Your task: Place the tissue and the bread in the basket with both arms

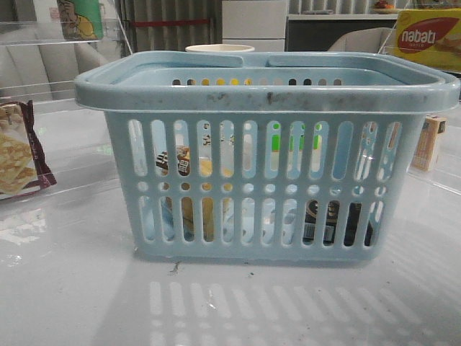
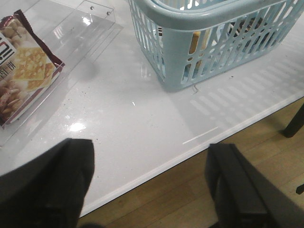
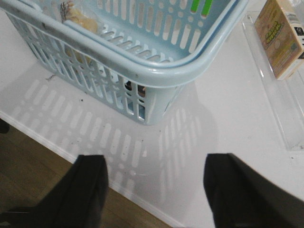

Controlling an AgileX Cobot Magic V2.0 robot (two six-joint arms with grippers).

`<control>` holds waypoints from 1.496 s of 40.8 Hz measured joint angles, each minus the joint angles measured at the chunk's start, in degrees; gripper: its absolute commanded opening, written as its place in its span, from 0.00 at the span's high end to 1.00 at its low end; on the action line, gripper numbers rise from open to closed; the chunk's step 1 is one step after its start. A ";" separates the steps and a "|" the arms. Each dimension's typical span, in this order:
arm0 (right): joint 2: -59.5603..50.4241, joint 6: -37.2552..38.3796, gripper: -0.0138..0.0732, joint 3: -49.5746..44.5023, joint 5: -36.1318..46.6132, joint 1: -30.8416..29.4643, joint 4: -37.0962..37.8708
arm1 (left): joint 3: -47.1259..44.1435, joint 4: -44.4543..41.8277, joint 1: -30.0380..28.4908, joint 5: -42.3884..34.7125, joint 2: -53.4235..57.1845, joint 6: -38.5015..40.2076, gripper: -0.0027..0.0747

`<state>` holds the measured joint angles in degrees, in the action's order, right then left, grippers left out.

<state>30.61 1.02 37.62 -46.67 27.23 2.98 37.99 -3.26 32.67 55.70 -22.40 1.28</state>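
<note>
The light-blue basket (image 1: 266, 94) stands mid-table, its handles folded down. Through its slots I see the golden-yellow bread (image 1: 205, 209) inside at the left and the dark tissue (image 1: 335, 223) low inside at the right. In the left wrist view the basket (image 2: 209, 19) is ahead, with the bread (image 2: 194, 43) showing through a slot. My left gripper (image 2: 149, 185) hangs open and empty over the table's front edge. In the right wrist view the bread (image 3: 83, 21) lies inside the basket (image 3: 156, 71). My right gripper (image 3: 154, 190) is open and empty, also by the front edge.
A maroon-edged cracker packet (image 1: 18, 151) lies on a clear tray (image 2: 90, 28) at the left. A small carton (image 3: 280, 38) sits by a clear tray (image 3: 280, 109) at the right. A yellow Nabati box (image 1: 428, 40) and a cup (image 1: 220, 49) are behind the basket.
</note>
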 measured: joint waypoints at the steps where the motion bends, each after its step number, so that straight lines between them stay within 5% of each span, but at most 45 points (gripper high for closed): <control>1: 0.00 0.00 0.40 0.00 -0.36 0.00 0.00 | 0.00 0.11 0.00 0.00 0.00 0.00 0.39; 16: 0.00 -0.12 0.48 0.00 -1.09 0.00 -0.10 | 0.00 3.26 0.00 0.00 0.00 -4.11 0.47; 27: 0.00 -0.22 0.66 0.00 -1.21 0.00 -0.21 | -0.13 3.26 0.00 -0.11 0.00 -4.42 0.48; 37: 0.00 -1.02 0.78 0.00 -1.55 0.00 -0.21 | -0.35 3.26 0.00 -0.80 0.00 -4.44 0.69; 43: 0.00 -1.32 0.78 0.00 -2.00 0.00 -0.21 | -1.94 3.26 0.00 -1.70 0.00 -4.44 0.85; 61: 0.00 -1.43 0.78 0.00 -2.85 0.00 -0.21 | -3.34 2.86 0.00 -2.54 0.00 -1.28 0.84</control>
<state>30.61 -0.41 37.62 -49.52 27.23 2.77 34.65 -0.40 32.67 53.16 -22.40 0.00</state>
